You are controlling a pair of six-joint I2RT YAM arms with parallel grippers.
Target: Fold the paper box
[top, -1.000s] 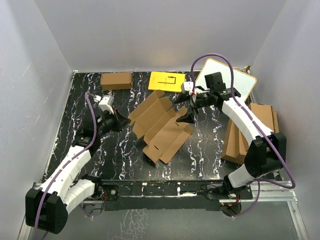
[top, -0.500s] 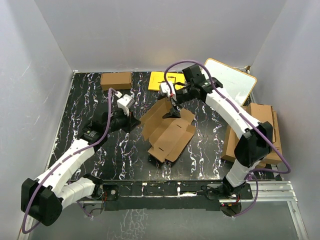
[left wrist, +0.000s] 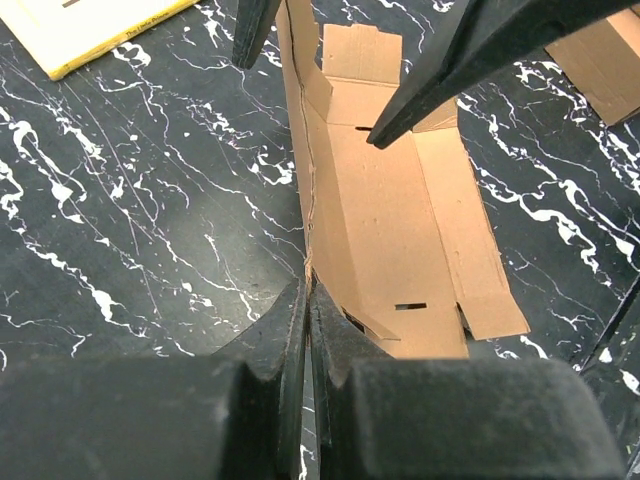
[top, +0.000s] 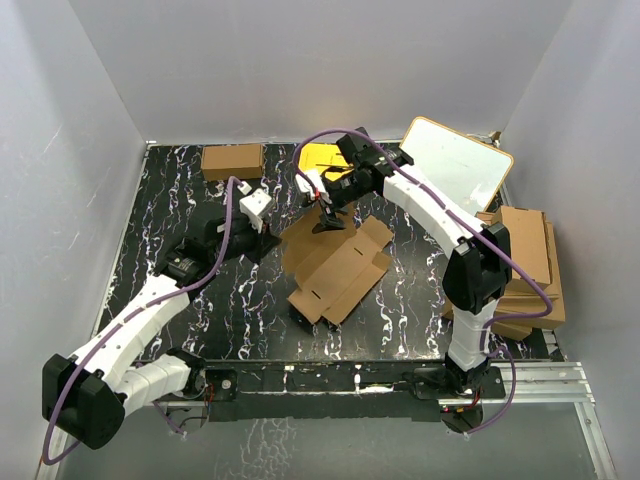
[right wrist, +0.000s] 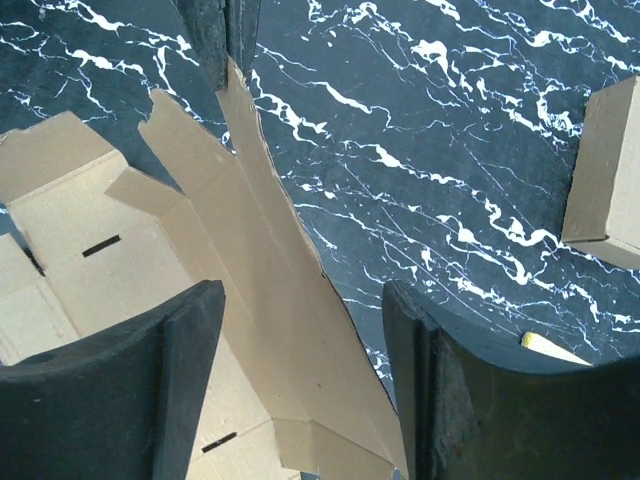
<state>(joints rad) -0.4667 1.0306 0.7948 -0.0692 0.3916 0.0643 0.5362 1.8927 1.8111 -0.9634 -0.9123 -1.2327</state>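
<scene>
The paper box [top: 335,268] lies part-formed at the centre of the table [top: 410,300]. Its long axis runs from 1 o'clock to 7 o'clock in the top view. The floor panel and the end flaps lie open. One long side wall [left wrist: 318,190], on the 10 o'clock side, stands raised along its crease.

The left gripper [left wrist: 308,300] is clamped on the near end of this wall, with the thin cardboard nipped between its narrow jaws. Judgement: this grip keeps the wall upright and anchors the light carton against sliding.

The right gripper [right wrist: 300,300] hangs over the far end, at the box's 12 o'clock. Its jaws are spread wide and straddle the same wall, one finger outside and one over the floor panel. It grasps nothing. Judgement: it is placed to take or press the wall or an end flap.

The yellow sheet [top: 322,157] and a smaller carton [top: 232,160] lie at 12 and 11 o'clock. A pile of cardboard sheets [top: 520,262] lies at 3 o'clock.
</scene>
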